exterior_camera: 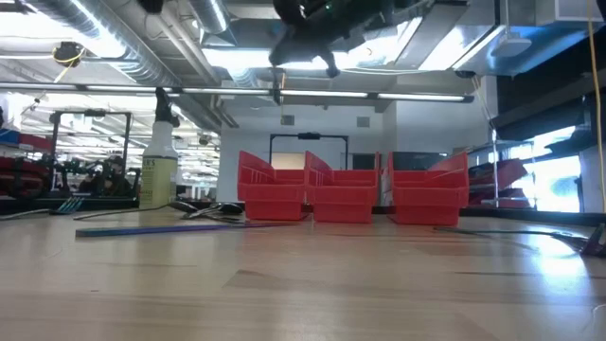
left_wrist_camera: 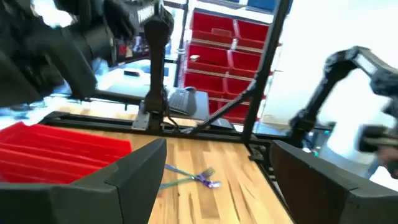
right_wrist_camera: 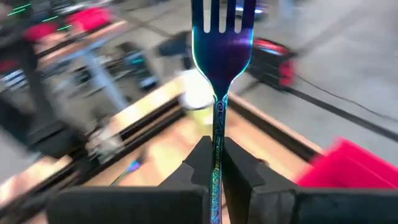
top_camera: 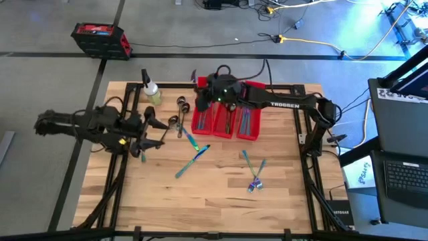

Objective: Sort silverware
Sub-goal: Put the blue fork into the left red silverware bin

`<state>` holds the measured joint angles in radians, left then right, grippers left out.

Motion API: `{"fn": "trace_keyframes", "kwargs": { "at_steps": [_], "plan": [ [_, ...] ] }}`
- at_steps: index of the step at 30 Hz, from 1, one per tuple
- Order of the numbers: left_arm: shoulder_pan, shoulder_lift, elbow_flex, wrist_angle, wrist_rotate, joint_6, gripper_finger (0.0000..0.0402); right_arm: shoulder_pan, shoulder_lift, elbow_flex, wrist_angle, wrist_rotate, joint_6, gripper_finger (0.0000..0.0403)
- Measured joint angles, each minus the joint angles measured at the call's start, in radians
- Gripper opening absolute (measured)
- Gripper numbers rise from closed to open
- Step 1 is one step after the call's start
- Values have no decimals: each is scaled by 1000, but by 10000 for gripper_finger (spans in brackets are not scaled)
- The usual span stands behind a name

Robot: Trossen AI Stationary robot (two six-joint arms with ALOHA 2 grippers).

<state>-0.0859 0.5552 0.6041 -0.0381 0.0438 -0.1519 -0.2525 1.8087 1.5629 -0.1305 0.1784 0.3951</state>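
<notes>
1. The right gripper [right_wrist_camera: 214,163] is pinched on the handle of a fork [right_wrist_camera: 219,56], tines standing out past the fingertips. In the high view it hangs over the left end of the red bins [top_camera: 226,120], well above them.
2. The left gripper [left_wrist_camera: 214,186] waits at the table's [top_camera: 214,201] left side, fingers spread wide and holding nothing.
3. To do this step well, I would line the fork's length up with the long axis of the chosen bin and lower it close to the bin floor before letting go — dropped from this height, it could bounce out or land across a divider wall.
4. Some of the rest of the silverware lies loose on the table: two separate pieces [top_camera: 194,150] near the middle, a crossed pair toward the right, and dark spoons [top_camera: 179,114] beside the bins.
5. The fork is thin, polished metal with a blue-to-purple sheen — slick and narrow, so the grip is slight. The bins are long, rigid plastic troughs; the table is pale wood planking.
</notes>
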Motion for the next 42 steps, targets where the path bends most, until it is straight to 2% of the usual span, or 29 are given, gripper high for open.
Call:
{"fn": "trace_keyframes", "kwargs": {
  "at_steps": [4,9,13,19,21,25,30,42],
  "plan": [
    [101,-111,-119,-2,94,26,275,-6,62,80,-136,134,142,0],
    [141,-201,-209,-15,96,57,275,-12,183,238,-338,157,277,0],
    [147,-228,-240,-107,71,73,275,-27,266,389,-511,199,337,0],
    [146,-220,-243,-254,41,28,275,-58,400,612,-718,125,426,0],
    [146,-216,-243,-257,20,32,275,-76,449,675,-789,87,444,0],
    [146,-214,-243,-258,-29,23,275,-110,503,761,-868,77,466,0],
    [146,-213,-243,-258,-44,27,275,-163,536,789,-885,-62,542,0],
    [146,-213,-243,-257,-60,48,275,-172,550,784,-981,-132,633,0]
  ]
}}
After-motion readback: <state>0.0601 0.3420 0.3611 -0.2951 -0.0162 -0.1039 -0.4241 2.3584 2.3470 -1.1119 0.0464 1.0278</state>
